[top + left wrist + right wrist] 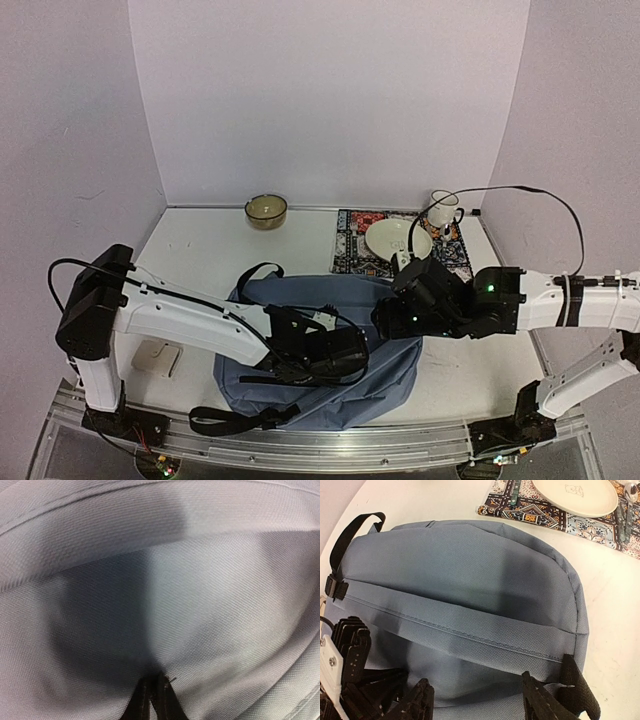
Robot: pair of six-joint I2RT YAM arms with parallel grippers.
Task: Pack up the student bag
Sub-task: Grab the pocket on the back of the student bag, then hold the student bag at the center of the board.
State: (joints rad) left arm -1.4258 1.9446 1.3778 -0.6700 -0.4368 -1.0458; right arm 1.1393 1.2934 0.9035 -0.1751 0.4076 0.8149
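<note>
Top external view: the student bag lies flat at the table's near edge, between both arms. The left gripper, fingers closed, presses into the fabric, likely pinning it. The right gripper is spread open over the bag's edge, seemingly ready to grasp.

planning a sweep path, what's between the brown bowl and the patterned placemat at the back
Nothing. In the top external view, only bare white table separates the brown bowl from the patterned placemat.
</note>
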